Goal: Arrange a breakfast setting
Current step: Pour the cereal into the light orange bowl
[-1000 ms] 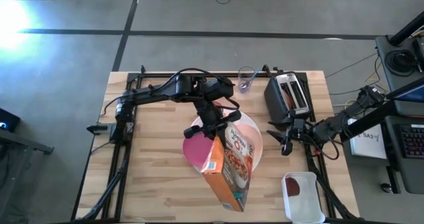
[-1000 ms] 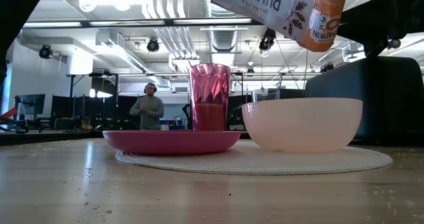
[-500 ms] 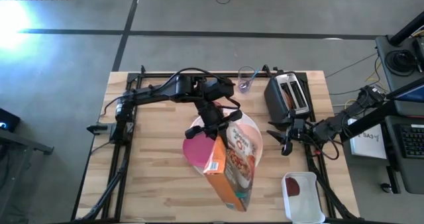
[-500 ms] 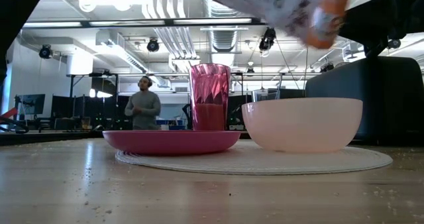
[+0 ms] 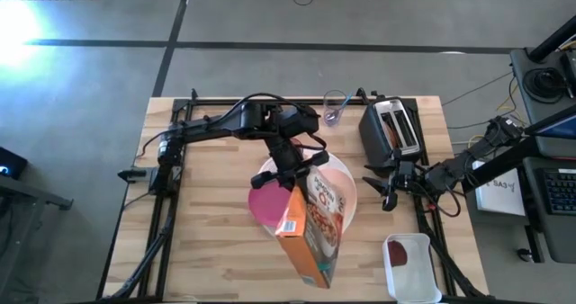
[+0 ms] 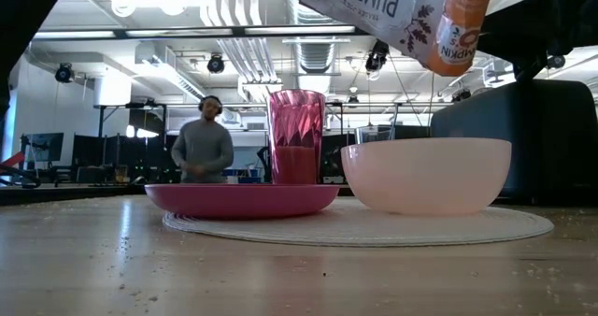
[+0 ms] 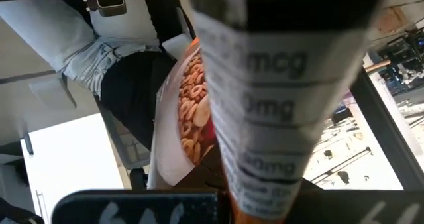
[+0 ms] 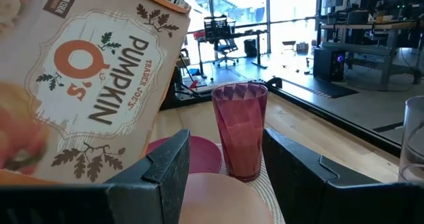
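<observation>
An orange cereal box hangs tilted over the round white placemat, with my left gripper shut on it. On the white placemat rest a magenta plate, a pink cup and a peach bowl. The box's lower corner is above the bowl. My right gripper waits open at the table's right side, by the toaster, touching nothing. My left gripper holds the cereal box by its far end, coming at it from the table's far side and slanting down. The box's narrow printed side runs out from between the fingers. The box is lifted clear, tilted, above the bowl and plate.
A black toaster stands at the far right. A clear cup stands at the far edge, and a white tub sits at the near right corner. A person stands in the room behind. Bare wood lies at the near left.
The cereal box in my left gripper has wobbled briefly and stands now where it did a second ago. Both arms have kept their places.
</observation>
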Motion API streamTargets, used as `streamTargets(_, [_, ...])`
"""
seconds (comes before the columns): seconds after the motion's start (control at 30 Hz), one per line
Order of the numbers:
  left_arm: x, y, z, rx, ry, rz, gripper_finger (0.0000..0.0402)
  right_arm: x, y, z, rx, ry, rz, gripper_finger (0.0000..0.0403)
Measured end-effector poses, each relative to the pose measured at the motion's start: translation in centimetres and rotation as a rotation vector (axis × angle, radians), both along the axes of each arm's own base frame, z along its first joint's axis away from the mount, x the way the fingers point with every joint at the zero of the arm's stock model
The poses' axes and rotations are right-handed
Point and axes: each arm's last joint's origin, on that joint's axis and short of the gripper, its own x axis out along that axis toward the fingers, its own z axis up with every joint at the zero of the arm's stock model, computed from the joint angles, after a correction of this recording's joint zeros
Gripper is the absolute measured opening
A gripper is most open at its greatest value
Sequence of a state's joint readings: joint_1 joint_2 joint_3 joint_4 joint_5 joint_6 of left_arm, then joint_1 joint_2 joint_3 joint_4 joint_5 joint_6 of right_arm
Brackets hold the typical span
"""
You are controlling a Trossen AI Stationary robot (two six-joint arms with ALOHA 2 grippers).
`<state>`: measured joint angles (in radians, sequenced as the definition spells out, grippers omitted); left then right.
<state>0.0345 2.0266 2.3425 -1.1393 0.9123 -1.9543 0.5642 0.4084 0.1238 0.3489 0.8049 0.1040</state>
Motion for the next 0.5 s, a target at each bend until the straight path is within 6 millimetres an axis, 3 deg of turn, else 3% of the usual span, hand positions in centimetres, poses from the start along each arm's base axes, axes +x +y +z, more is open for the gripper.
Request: streamTargets(0.5, [0.0,-0.08,0.11,-0.067,0.054,0.005,0.0,0.0,0.0,0.0,0.0,0.0,0.0,0.0178])
